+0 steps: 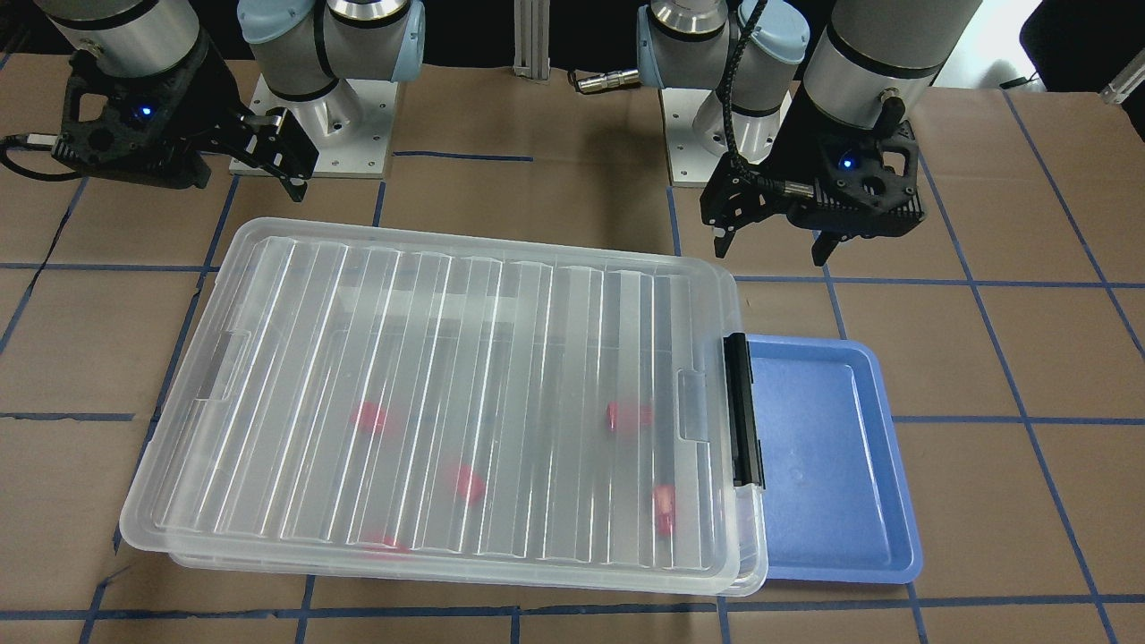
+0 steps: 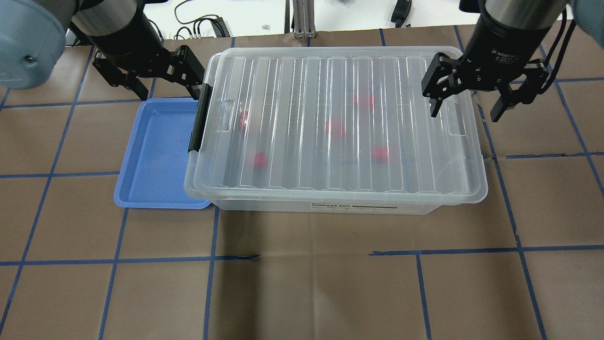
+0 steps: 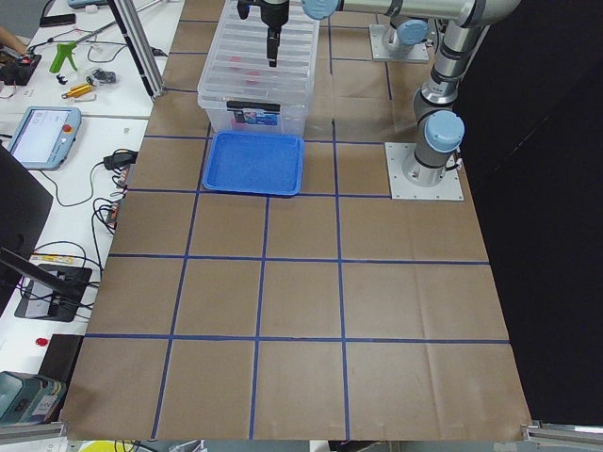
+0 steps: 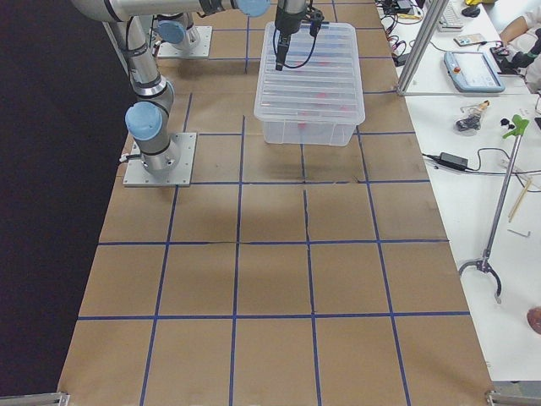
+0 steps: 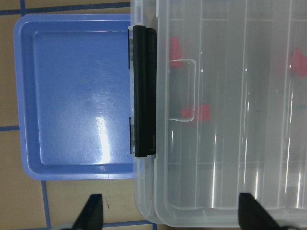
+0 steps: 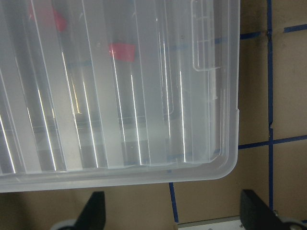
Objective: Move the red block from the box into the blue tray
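Left gripper (image 2: 166, 92) spread over corner where blue tray (image 2: 155, 156) meets box (image 2: 283, 206), right gripper (image 2: 465, 113) spread over box's other end, red blocks (image 2: 335, 128) under lid (image 2: 401, 85) between them, brown-papered desk (image 2: 302, 297), blue tape grid (image 2: 141, 259).

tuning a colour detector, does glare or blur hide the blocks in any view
Front-facing: the blocks are soft red smears through the ribbed lid, with white glare streaks along its ribs. Overhead: same smearing, fainter streaks. Left wrist: a bright reflection on the tray. Right wrist: thin glare lines on the lid.
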### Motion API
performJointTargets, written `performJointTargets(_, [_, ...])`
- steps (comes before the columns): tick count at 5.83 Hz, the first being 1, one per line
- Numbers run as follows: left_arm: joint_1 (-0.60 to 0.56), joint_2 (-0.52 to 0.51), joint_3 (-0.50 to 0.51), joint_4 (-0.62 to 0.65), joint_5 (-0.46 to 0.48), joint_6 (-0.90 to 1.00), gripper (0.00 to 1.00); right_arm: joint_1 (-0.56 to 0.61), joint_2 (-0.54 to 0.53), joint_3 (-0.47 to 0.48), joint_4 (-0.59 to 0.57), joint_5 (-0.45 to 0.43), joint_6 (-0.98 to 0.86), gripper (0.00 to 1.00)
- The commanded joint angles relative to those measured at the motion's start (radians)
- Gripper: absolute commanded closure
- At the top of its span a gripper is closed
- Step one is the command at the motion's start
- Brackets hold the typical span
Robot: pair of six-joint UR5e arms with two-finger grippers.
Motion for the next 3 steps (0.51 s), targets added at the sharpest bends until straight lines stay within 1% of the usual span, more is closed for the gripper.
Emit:
performJointTargets(1, [0.0,0.0,-0.002,0.002,0.0,0.0,0.01,0.0,0.002,-0.01,0.001,0.001,0.001,0.0])
performJointTargets(3, [0.0,0.0,-0.002,0.005,0.0,0.0,0.01,-0.002,-0.004,-0.013,0.002,0.001,-0.001,0.0])
